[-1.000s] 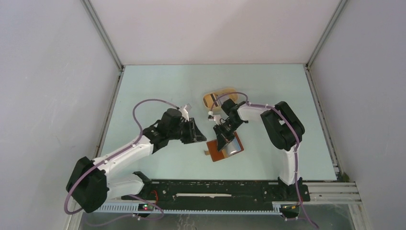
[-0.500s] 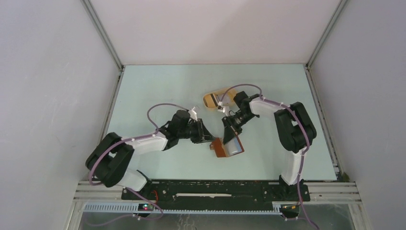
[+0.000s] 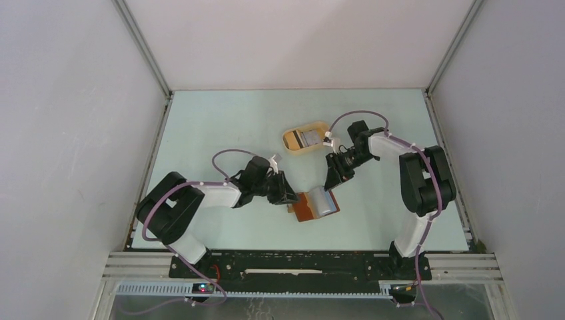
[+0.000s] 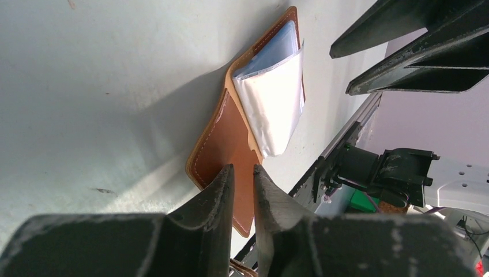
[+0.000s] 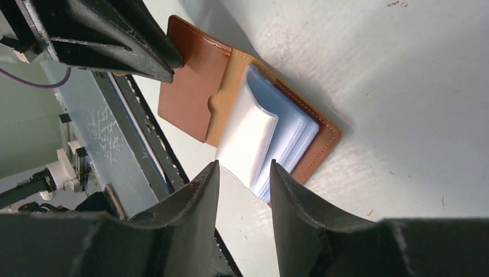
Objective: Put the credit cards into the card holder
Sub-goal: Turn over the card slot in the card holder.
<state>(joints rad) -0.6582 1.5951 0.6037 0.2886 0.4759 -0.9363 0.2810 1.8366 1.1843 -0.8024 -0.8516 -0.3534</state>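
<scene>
**Status at this step**

1. The left gripper [image 3: 288,195] sits at 9 o'clock of the card holder [image 3: 308,208]. In the left wrist view its jaws are nearly pressed together, with only a thin slit between them and nothing visibly pinched. The fingertips [image 4: 228,173] stand over the near edge of the brown leather flap. Whether they press on the flap cannot be told.

2. The card holder lies open and flat on the table [image 3: 220,133], between the two grippers. Its stack of clear sleeves [image 5: 245,135] stands partly raised from the right-hand half. A light blue tone shows inside the stack. Whether that is a loaded card or only the plastic cannot be told.

3. The tan tray [image 3: 290,141] is at 12 o'clock of the card holder and apart from it. The credit cards [image 3: 309,138] show as a grey patch inside the tray. Their number cannot be read.

4. The right gripper [image 3: 331,179] hangs at 1 o'clock of the card holder, between it and the tray. Its jaws are spread and hold nothing.

**Judged progress:** the holder is opened and presented. No card is in either gripper. Picking each card from the tray and sliding it into a pocket appears to remain.
</scene>
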